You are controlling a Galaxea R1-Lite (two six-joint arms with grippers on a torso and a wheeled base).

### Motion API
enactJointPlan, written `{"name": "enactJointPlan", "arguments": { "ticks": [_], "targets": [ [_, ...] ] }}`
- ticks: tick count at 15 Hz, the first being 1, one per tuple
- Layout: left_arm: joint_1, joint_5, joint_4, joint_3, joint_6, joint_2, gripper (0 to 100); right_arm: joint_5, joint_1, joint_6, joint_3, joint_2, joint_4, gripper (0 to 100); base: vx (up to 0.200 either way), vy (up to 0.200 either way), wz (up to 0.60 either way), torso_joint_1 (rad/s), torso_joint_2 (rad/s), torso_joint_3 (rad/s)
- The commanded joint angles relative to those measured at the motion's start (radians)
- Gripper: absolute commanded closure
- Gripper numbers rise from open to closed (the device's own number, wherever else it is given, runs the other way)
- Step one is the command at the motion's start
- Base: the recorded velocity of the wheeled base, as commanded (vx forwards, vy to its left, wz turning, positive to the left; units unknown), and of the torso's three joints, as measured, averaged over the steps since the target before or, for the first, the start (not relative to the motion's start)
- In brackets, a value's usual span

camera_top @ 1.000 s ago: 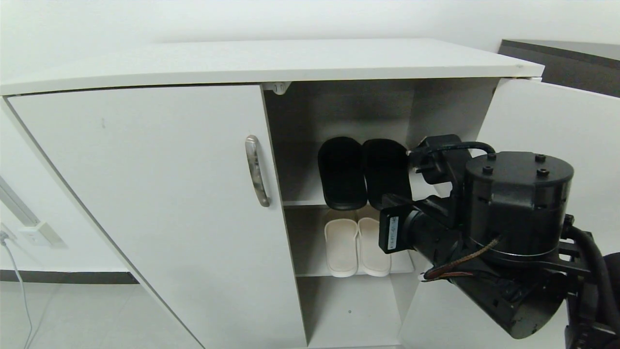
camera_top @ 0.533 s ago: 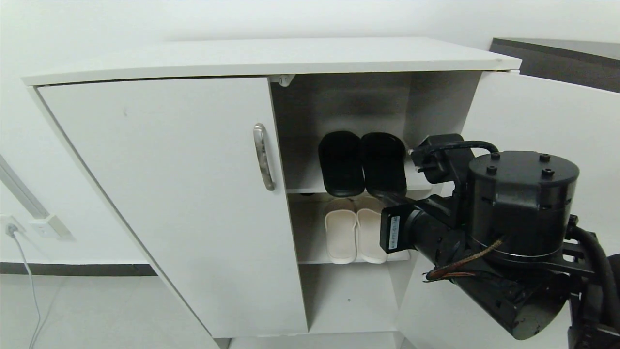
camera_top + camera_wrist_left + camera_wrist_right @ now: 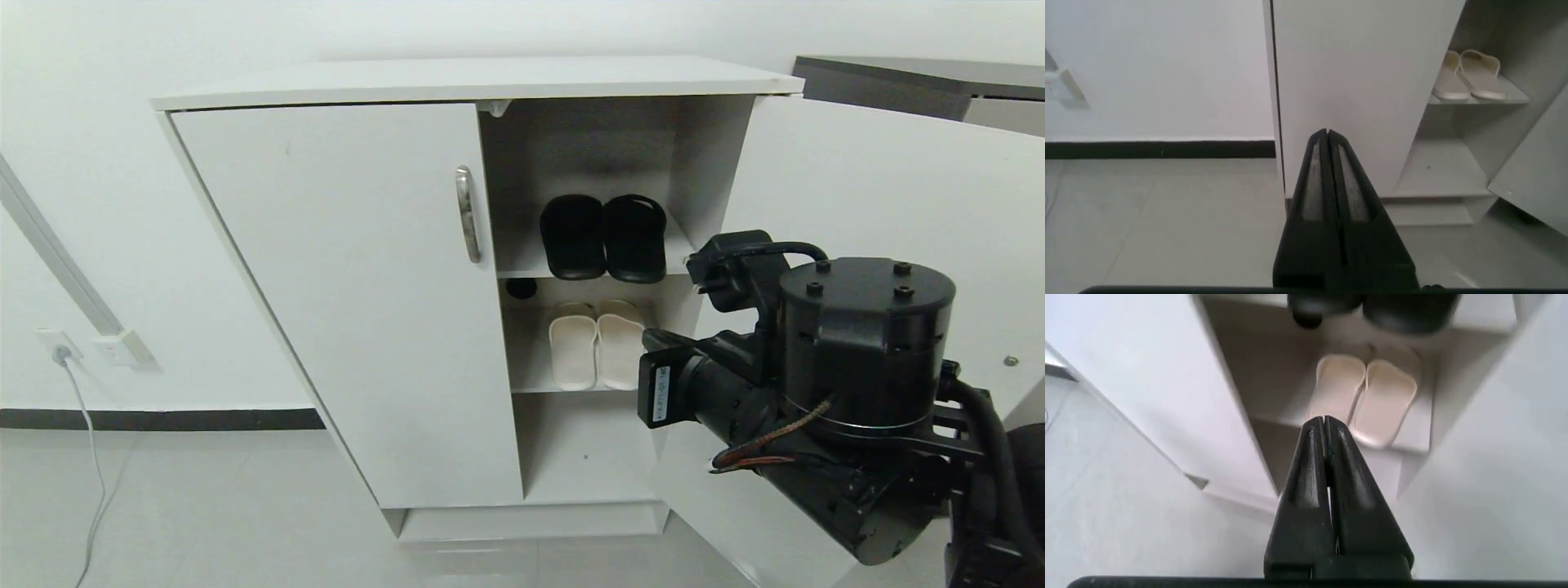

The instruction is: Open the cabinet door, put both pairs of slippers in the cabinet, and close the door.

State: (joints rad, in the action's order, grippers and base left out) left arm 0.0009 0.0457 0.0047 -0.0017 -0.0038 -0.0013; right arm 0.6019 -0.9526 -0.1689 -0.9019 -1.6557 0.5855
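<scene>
The white cabinet (image 3: 482, 77) stands with its left door (image 3: 351, 294) closed and its right door (image 3: 865, 196) swung wide open. A black pair of slippers (image 3: 602, 237) sits on the upper shelf, and a white pair of slippers (image 3: 594, 351) on the shelf below. My right arm (image 3: 857, 367) hangs in front of the open door. My right gripper (image 3: 1327, 429) is shut and empty, out in front of the white slippers (image 3: 1368, 396) and below the black slippers (image 3: 1404, 306). My left gripper (image 3: 1328, 139) is shut and empty, low before the closed door (image 3: 1355, 73).
A metal handle (image 3: 467, 214) runs down the closed door's edge. A wall socket with a cable (image 3: 57, 351) is at the left, beside slanted trunking (image 3: 49, 245). The floor (image 3: 204, 506) is bare tile. A dark counter (image 3: 898, 82) stands behind the open door.
The whole head view has shifted: the cabinet looks smaller and farther off, so the camera has drawn back. Slippers and doors stay as they were.
</scene>
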Motion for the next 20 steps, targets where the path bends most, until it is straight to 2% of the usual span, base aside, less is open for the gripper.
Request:
{"name": "enactJointPlan", "arguments": {
  "ticks": [1,6,9,14,20],
  "targets": [
    [0.001,0.0,0.0,0.0,-0.001,0.001,100,-0.001,0.003,0.0,0.0,-0.012,0.0,100,-0.2,0.0,0.0,-0.002,0.0,0.012],
    [0.001,0.002,0.0,0.0,-0.004,0.001,100,-0.001,0.003,-0.003,0.005,-0.03,0.0,100,-0.2,0.0,0.0,0.003,0.0,0.001],
    [0.001,0.002,0.0,0.0,-0.004,0.001,100,-0.002,0.003,-0.001,0.017,-0.03,0.0,100,0.0,0.0,0.0,0.0,0.0,0.0],
    [0.001,0.002,0.0,0.0,-0.001,0.001,100,-0.063,0.034,-0.003,0.044,-0.039,0.013,100,0.0,0.0,0.0,0.0,0.0,0.0],
    [0.001,0.002,0.001,0.0,-0.001,0.001,100,-0.071,0.034,0.003,0.061,-0.047,0.028,100,0.0,0.0,0.0,0.0,0.0,0.0]
  ]
}}
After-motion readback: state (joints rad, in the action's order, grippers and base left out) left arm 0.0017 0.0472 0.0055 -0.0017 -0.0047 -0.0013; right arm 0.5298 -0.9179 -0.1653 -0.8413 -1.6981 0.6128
